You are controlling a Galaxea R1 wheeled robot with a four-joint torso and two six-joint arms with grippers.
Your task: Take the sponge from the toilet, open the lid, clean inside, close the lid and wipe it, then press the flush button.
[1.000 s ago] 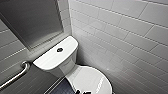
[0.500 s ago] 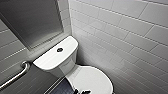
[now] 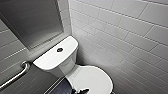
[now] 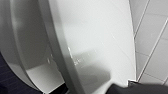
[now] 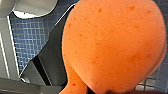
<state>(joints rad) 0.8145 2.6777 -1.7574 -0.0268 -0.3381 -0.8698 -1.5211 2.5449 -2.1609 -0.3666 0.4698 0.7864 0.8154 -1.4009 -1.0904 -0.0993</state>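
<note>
The white toilet (image 3: 62,65) stands in the tiled corner with its lid (image 3: 91,78) down. The flush button (image 3: 59,49) is a small dark disc in the middle of the tank top. A dark piece of my left gripper (image 3: 80,91) pokes in at the lid's near edge. In the left wrist view the lid (image 4: 100,37) and the bowl's side (image 4: 27,50) are very close, with one dark fingertip (image 4: 120,88) over the lid; that gripper is open and empty. My right gripper is shut on the orange sponge (image 5: 112,47), held above the blue tiled floor (image 5: 30,35).
A metal grab bar (image 3: 15,75) runs along the grey wall left of the tank. A large mirror panel (image 3: 30,20) hangs above it. White tiled wall (image 3: 130,37) closes in the toilet's right side. Dark floor (image 3: 61,87) lies left of the bowl.
</note>
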